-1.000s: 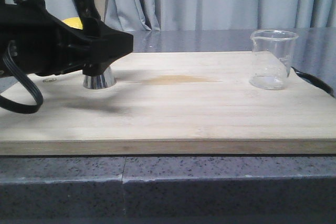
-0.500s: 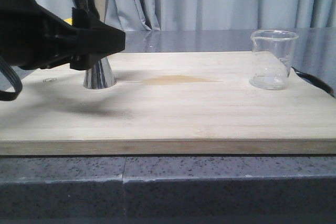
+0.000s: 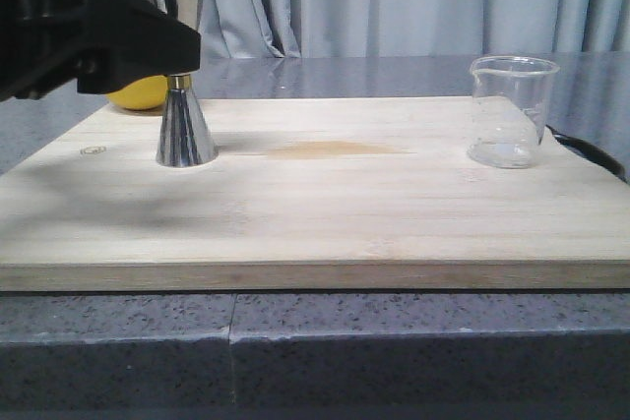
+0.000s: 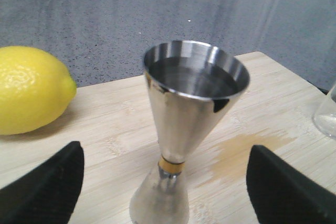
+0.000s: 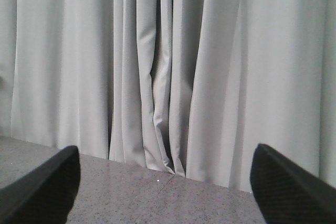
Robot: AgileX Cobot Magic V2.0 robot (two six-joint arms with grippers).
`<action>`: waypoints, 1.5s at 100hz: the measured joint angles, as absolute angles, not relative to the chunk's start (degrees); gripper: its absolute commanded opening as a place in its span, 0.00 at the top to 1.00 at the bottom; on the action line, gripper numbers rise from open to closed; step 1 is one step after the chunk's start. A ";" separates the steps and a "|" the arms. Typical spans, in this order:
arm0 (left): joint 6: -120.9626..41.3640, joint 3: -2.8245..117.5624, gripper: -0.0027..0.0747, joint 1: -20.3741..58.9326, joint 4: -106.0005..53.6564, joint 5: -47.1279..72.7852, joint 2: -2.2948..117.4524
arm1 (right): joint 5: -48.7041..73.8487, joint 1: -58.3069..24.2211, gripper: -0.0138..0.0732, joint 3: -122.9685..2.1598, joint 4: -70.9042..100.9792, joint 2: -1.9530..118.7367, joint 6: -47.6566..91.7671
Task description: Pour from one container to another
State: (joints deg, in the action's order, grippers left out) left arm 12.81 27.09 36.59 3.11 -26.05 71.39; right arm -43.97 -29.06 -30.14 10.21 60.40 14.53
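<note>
Steel jigger point(image 3: 184, 105): upright near the board's far-left corner; hourglass shape with a thin gold band at the waist; liquid shows inside its upper cone in the left wrist view point(image 4: 190, 129)
Glass beaker point(image 3: 510, 111): upright near the board's far-right corner, well apart from the jigger; spout on the rim; clear, with faint marks on its wall
Wooden board point(image 3: 325, 213): pale bamboo, lying on the grey speckled counter point(image 3: 315, 351); a darker damp-looking patch point(image 3: 325, 150) lies between the two vessels, nearer the jigger
Lemon point(image 3: 138, 91): yellow, at the board's far-left edge, just beside the jigger — partly hidden by the arm in the front view
Left gripper point(image 4: 165, 187): fingers spread wide, one on either side of the jigger's upper half, not touching it; nothing held
Right gripper point(image 5: 165, 192): fingers apart, empty — facing the grey curtain point(image 5: 168, 66); not seen in the front view
</note>
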 measured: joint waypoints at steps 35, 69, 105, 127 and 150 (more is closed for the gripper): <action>13.66 26.97 0.21 36.59 3.11 -16.58 59.77 | -43.97 -29.06 0.15 -30.14 10.21 60.40 14.53; 13.73 26.88 0.23 36.35 3.11 -12.54 47.14 | -37.56 -28.16 0.15 -33.43 11.34 57.48 19.98; 5.69 29.76 0.23 29.68 3.11 -12.54 36.85 | -23.14 -21.76 0.15 -39.73 21.52 46.46 38.10; 4.65 32.30 0.23 22.55 3.11 -11.23 32.87 | -14.28 -15.11 0.15 -40.22 23.26 35.22 44.74; 4.47 32.77 0.23 18.80 5.54 -4.02 24.91 | -3.75 -10.42 0.15 -40.47 23.24 21.56 45.78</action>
